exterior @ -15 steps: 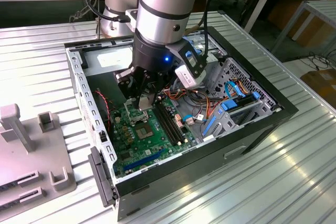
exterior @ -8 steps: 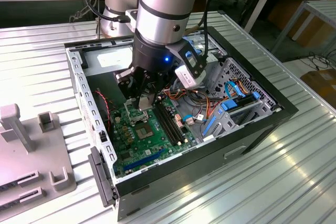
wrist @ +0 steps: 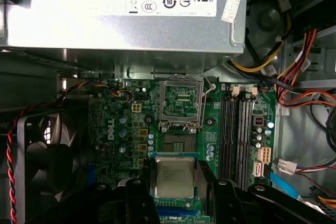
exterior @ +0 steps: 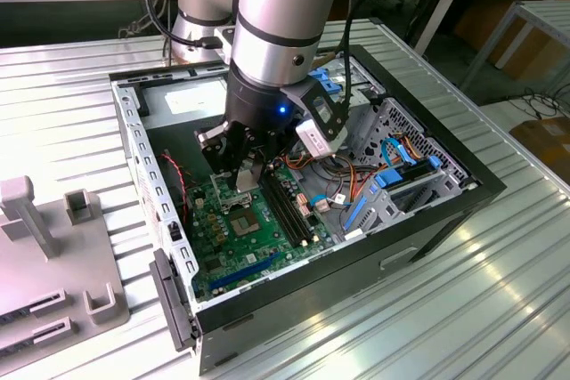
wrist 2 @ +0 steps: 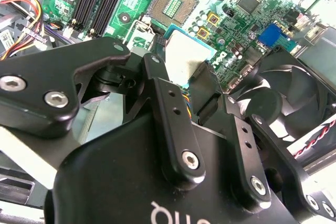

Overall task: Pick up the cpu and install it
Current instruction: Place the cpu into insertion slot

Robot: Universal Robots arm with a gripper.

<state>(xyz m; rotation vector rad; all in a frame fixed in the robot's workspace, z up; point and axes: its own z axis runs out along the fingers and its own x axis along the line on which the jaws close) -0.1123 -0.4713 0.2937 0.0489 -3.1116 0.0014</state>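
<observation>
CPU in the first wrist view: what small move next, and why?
Likely shift the cpu, held in the gripper, over the open socket before lowering; the chip appears short of its frame, and the load plate stands raised.

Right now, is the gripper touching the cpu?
Touching. In the first wrist view the gripper clamps the cpu on two opposite edges, with no gap on either side.

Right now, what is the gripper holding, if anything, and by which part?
The gripper holds the cpu, pinched by two opposite side edges, above the motherboard.
</observation>
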